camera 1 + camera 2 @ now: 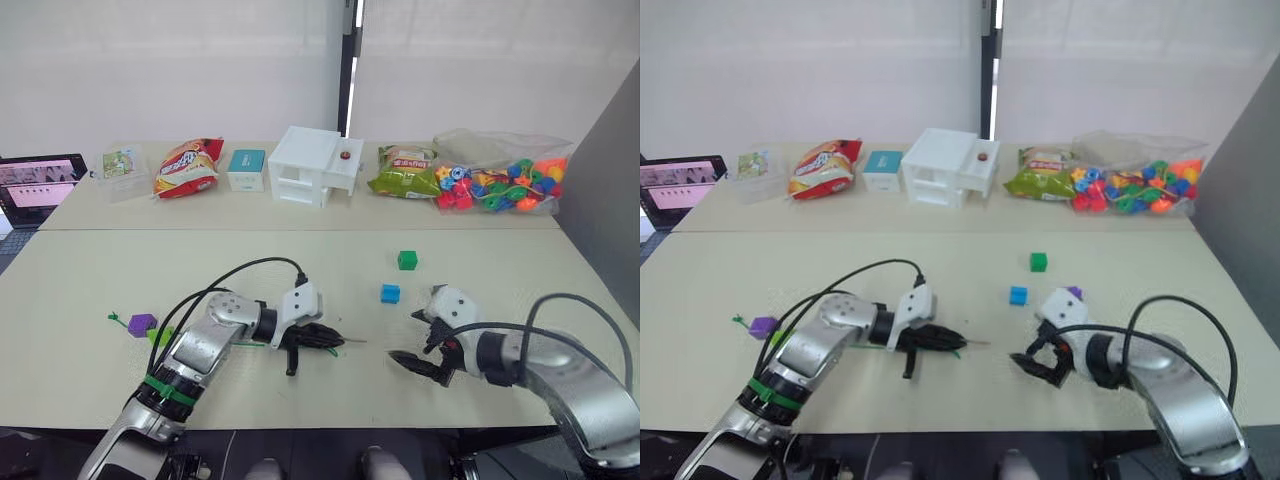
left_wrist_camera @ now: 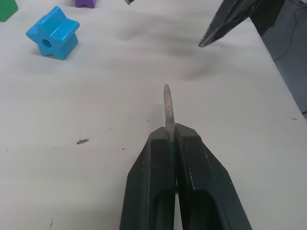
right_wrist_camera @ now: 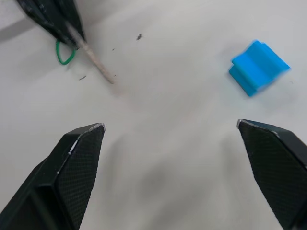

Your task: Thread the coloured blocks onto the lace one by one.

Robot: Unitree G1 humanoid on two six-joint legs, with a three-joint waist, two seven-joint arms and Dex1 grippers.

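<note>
One blue block [image 1: 390, 293] sits just past our wide-open right gripper [image 3: 175, 139], while our left gripper [image 2: 172, 139] pinches the lace [image 2: 168, 111], tip pointing at it.

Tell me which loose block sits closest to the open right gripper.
The blue block. It lies just ahead of the right gripper, while the dark green block sits farther back and the purple block lies beyond the left arm.

Even, diffuse light, brightest through the white curtains [image 1: 180, 60] at the top of the frame. Shadows on the table [image 1: 90, 330] are soft and faint. Right wrist view: the blue block [image 3: 258, 66] at upper right is slightly motion-blurred. No glare.
</note>
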